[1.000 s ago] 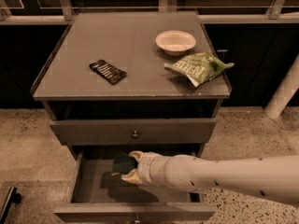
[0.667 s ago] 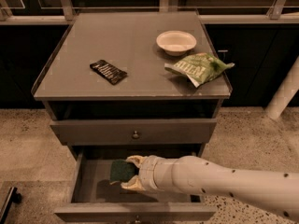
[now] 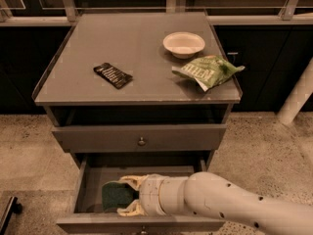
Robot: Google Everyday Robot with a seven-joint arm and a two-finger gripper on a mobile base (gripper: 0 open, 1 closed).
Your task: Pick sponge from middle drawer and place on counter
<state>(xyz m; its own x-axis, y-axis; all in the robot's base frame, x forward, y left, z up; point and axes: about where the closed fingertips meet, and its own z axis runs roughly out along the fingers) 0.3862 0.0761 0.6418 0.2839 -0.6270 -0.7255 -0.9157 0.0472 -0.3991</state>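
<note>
The middle drawer (image 3: 91, 187) is pulled open below the counter (image 3: 142, 43). The dark green sponge (image 3: 115, 195) lies low over the drawer floor, left of centre. My gripper (image 3: 125, 196) reaches in from the right on a white arm. One tan finger is on the far side of the sponge and one on the near side, and they are closed on it. The right part of the sponge is hidden by the gripper.
On the counter lie a black snack bar wrapper (image 3: 113, 75), a white bowl (image 3: 183, 44) and a green chip bag (image 3: 208, 71). A closed grey drawer front with a metal knob (image 3: 142, 141) sits just above the open drawer. The floor is speckled.
My gripper has moved left and toward the drawer's front. The sponge has moved with it, from the drawer's middle back to left of centre.
</note>
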